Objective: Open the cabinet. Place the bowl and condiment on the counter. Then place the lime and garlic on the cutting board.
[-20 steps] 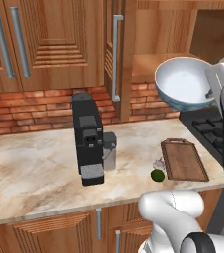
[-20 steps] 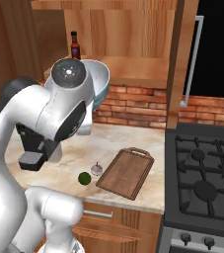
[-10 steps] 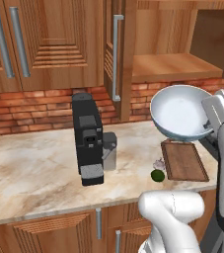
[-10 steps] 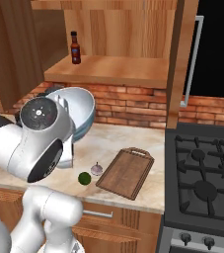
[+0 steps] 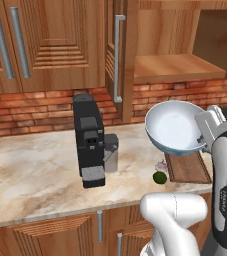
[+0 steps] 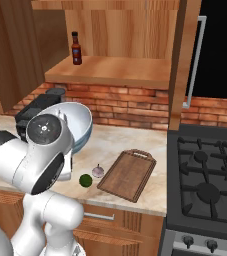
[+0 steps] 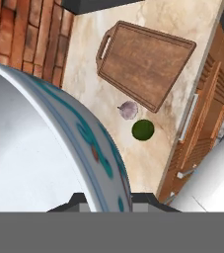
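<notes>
Bowl (image 7: 44, 148) rim seemingly between jaws

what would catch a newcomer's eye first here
The big pale bowl, held by its rim in the fingers, hangs above the counter beside the coffee machine. Behind it the cabinet stands open, a small dark bottle alone on its shelf.

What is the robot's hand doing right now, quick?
Gripper: closed on the rim of the bowl, holding it up above the counter.
</notes>
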